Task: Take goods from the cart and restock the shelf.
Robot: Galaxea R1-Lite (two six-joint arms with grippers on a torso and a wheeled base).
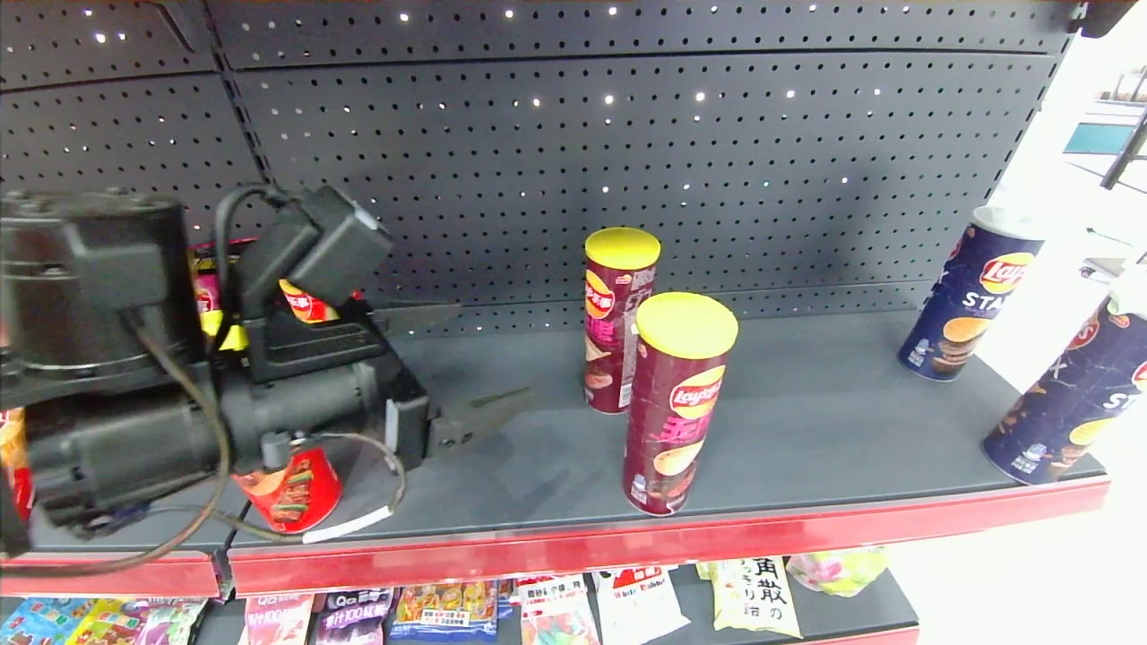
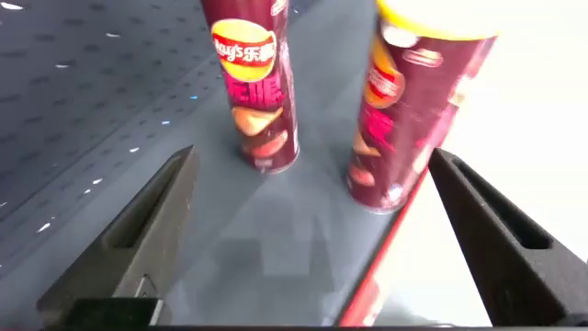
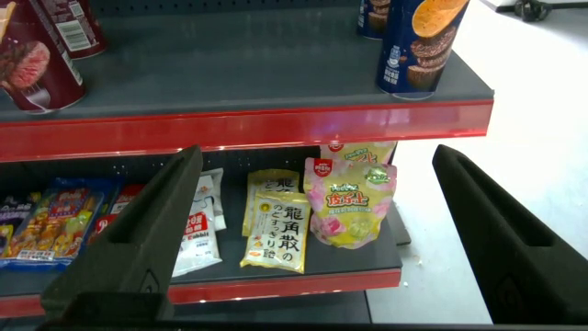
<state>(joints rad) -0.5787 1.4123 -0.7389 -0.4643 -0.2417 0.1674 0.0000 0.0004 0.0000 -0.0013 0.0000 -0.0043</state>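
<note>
Two maroon chip cans (image 1: 678,403) upright just ahead of spread left hand (image 1: 493,351)

- The head camera looks forward and down from high up at the gray shelf (image 1: 806,421).
- The left wrist camera sits low and close on that shelf, looking past the left claw (image 2: 314,156) at two dark red chip cans (image 2: 262,83).
- The right wrist camera sits lower, out front, facing the red shelf edge (image 3: 248,129) and snack bags (image 3: 276,221).
- The head view shares the red cans with the left wrist view, and the blue chip cans (image 3: 418,46) with the right.
</note>
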